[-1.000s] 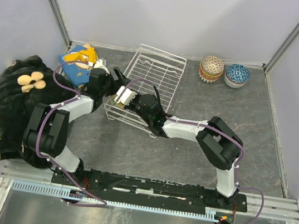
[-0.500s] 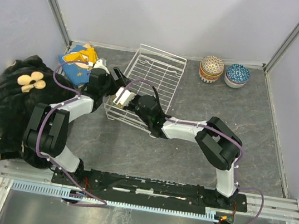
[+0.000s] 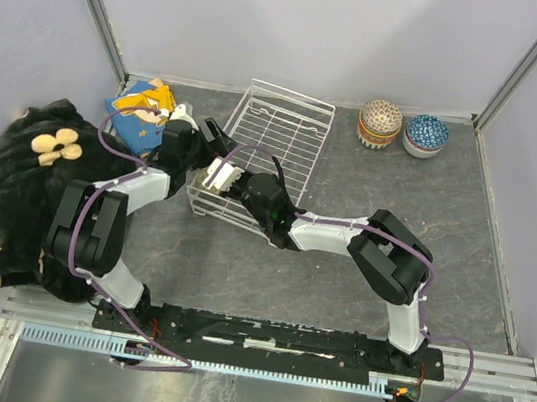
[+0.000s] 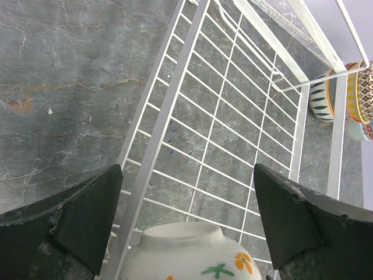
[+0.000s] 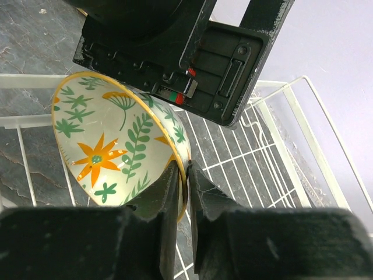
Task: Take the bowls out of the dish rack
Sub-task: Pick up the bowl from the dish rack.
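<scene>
The white wire dish rack stands at the back middle of the table, and its grid fills the left wrist view. My right gripper is shut on the rim of a floral bowl with orange flowers and green leaves, tilted at the rack's near left corner; its jaws pinch the yellow rim. My left gripper is open right over that bowl, which sits between its fingers. Two bowl piles stand at the back right.
A large black plush toy with a cream flower lies at the left edge. A blue and yellow cloth item lies behind the left arm. Patterned bowls show past the rack's far side. Grey walls close in the table.
My right gripper has closed further on the rim of the floral bowl. My left gripper has barely moved.
</scene>
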Robot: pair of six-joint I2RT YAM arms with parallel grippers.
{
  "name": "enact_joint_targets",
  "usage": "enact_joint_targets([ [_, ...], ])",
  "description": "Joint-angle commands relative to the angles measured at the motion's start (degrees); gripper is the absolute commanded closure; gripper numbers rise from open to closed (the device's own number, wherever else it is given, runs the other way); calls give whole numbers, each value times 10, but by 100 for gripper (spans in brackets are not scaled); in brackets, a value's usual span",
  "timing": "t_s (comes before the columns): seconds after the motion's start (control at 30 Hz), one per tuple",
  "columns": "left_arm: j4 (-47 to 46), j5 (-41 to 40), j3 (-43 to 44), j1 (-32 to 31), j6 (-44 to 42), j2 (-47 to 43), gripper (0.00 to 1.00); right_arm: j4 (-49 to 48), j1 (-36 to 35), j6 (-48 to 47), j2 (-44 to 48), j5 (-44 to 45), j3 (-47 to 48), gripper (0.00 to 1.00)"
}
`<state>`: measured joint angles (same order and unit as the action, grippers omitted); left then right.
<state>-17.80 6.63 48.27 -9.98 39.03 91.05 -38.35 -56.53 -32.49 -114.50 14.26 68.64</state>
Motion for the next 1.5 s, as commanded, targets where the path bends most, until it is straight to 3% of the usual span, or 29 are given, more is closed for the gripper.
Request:
enact_joint_targets([
  [0.0,25,22,7,-5,6,17,1,-42,-4,-7,-10,7,3,83],
  [0.53,28,-19,6,-3,18,-5,1,-44,-4,-11,-17,37,13,99],
  [1.0,25,-103,-3,13,44,-58,1,-66,3,3,-4,38,1,99],
  [1.47,-18,-201,-105,24,93,-216,1,-64,44,71,28,10,7,99],
])
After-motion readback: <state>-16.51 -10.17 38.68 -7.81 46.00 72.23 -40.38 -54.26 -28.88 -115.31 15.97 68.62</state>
